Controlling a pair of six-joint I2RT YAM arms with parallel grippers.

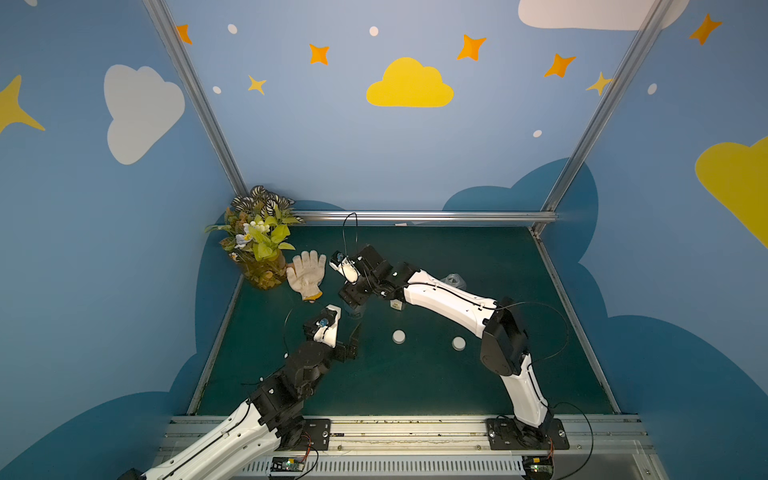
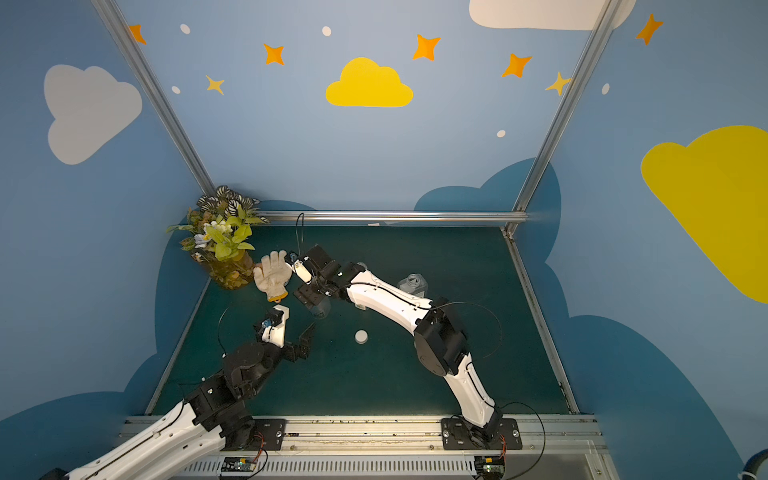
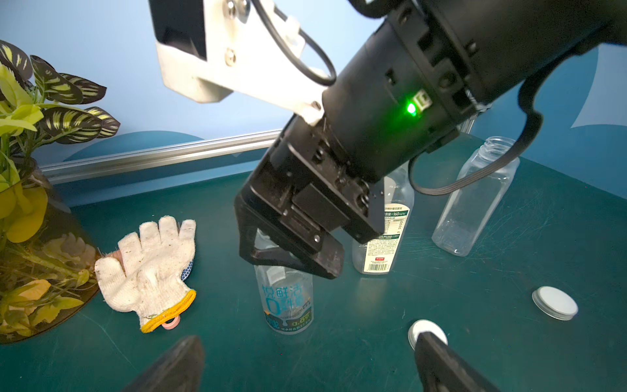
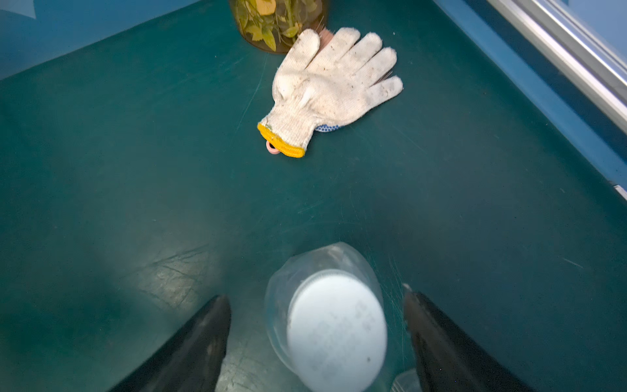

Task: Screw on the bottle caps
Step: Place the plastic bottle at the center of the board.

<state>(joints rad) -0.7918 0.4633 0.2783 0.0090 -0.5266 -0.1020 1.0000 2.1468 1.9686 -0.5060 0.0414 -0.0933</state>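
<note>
My right gripper (image 4: pixel 314 295) hangs open straight over a clear labelled bottle (image 3: pixel 288 305) near the table's left middle. A white cap (image 4: pixel 336 332) sits on that bottle's neck between the spread fingers (image 4: pixel 203 339), with a gap on both sides. A slim labelled bottle (image 3: pixel 383 244) and a plain clear bottle (image 3: pixel 475 203) stand uncapped behind. Two loose white caps (image 1: pixel 399 336) (image 1: pixel 459 343) lie on the green mat. My left gripper (image 3: pixel 308 339) is open and empty, just in front of the capped bottle; one finger covers part of the nearer cap (image 3: pixel 425 331).
A white work glove (image 1: pixel 306 272) lies at the back left with a pink ring (image 3: pixel 169 324) under its yellow cuff. A potted plant (image 1: pixel 262 249) fills the back left corner. An aluminium rail (image 1: pixel 415 217) borders the mat's far edge.
</note>
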